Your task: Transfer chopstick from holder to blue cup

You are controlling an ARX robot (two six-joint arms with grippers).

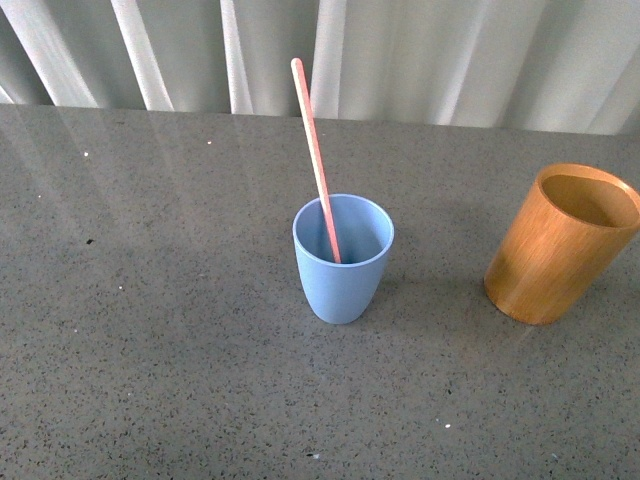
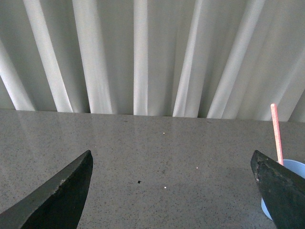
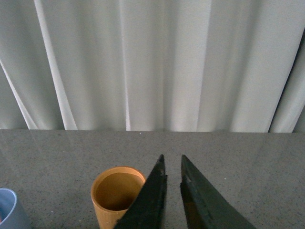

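The left gripper [image 2: 171, 191] stands wide and empty above the grey bench [image 1: 150, 350]. The chopstick [image 1: 316, 160] stands in the blue cup [image 1: 342, 262], foot down, leaning up and left. It looks light, stiff and smooth; best pinched on its exposed upper shaft. The bamboo holder [image 1: 560, 245] appears empty. The right gripper [image 3: 172, 176] is nearly closed, holding nothing.
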